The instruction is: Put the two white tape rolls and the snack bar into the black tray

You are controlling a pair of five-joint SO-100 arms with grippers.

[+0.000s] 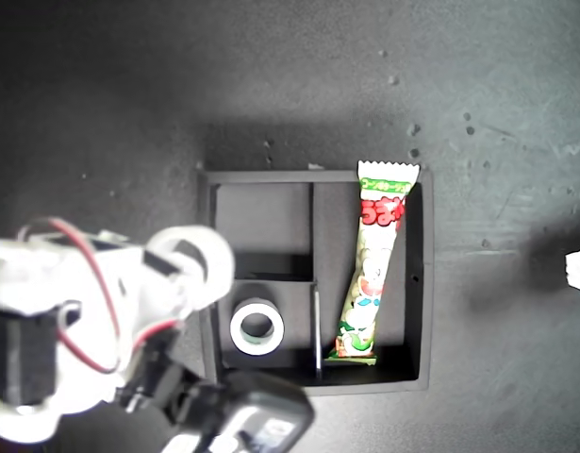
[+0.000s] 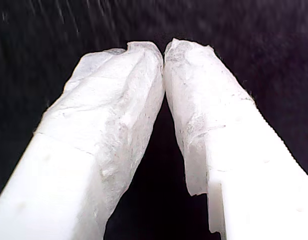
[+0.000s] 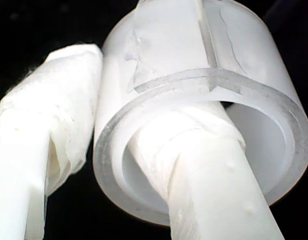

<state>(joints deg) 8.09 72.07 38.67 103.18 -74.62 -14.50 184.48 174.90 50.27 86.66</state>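
White tape roll (image 3: pixel 204 120) is pinched through its hole by my second gripper (image 3: pixel 143 150); my first gripper (image 2: pixel 164 55) is pressed together, empty. I'd centre it over the black tray's (image 1: pixel 417 283) vacant small compartment, clear of the placed roll (image 1: pixel 257 327) and snack bar (image 1: pixel 372 264), before letting go.

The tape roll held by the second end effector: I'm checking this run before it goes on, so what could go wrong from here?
1. One finger runs through the hole of the held tape roll, the other outside the wall; it may hang on that finger at release.
2. In the exterior view the arm hovers over the black tray wall beside the other tape roll; a drop may hit either.
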